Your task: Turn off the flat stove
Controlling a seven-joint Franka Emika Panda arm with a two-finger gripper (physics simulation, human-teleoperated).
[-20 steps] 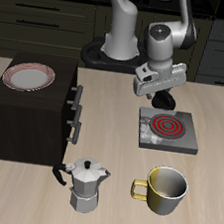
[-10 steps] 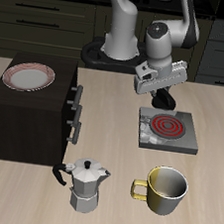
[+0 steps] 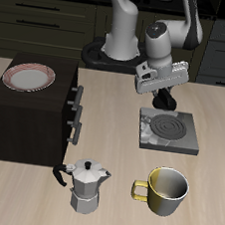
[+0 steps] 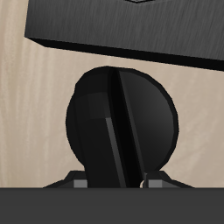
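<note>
On table w/ 1 flat stove [image 3: 169, 132] (coil dark), 1 mug [image 3: 164, 191], 1 moka pot [image 3: 86, 188], fingers [image 3: 164, 104] state can't tell.

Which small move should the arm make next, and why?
Probably lift the pincer straight up, off the stove. The coil now looks dark, not red, so the stove seems off. The knob fills the wrist view, so the pincer is close to it.

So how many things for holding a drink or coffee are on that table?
2, both near the table's front edge: a metal moka pot in front of the dark brown cabinet, and a yellow mug beside it, in front of the flat stove. Others seem unlikely.
</note>
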